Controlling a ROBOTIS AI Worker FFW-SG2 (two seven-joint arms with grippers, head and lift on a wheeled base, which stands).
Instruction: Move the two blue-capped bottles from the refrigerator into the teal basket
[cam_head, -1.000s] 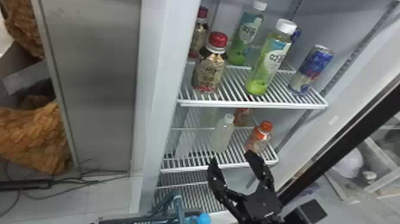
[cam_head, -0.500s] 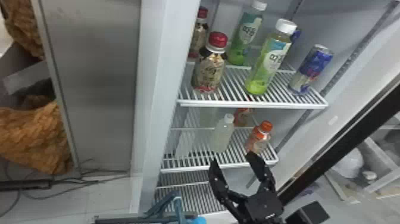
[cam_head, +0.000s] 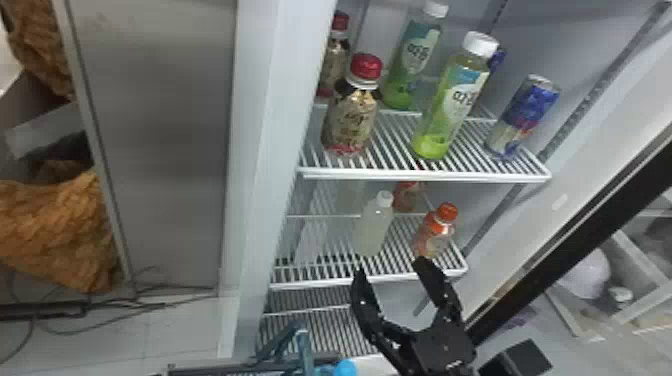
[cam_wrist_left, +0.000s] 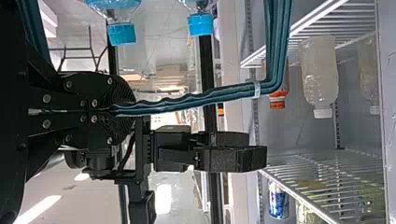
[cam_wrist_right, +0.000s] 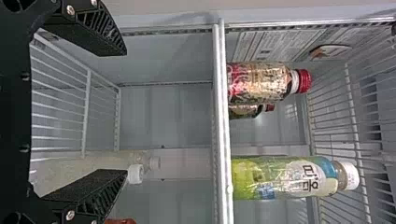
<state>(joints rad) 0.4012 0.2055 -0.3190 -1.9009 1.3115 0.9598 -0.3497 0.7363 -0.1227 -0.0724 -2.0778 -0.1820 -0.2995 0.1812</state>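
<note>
We aim our right gripper (cam_head: 391, 267), fingers apart, at the refrigerator (cam_head: 257, 165); our left gripper (cam_wrist_left: 125, 110) is shut beside the teal basket's handle (cam_wrist_left: 196, 99). Both blue-capped bottles (cam_wrist_left: 120, 16) stand in the basket, caps up, long axes vertical.

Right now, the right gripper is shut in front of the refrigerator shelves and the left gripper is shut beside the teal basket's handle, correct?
No, the head view shows the right gripper open, fingers spread. It is in front of the refrigerator shelves, and the left gripper is shut beside the teal basket's handle.
</note>
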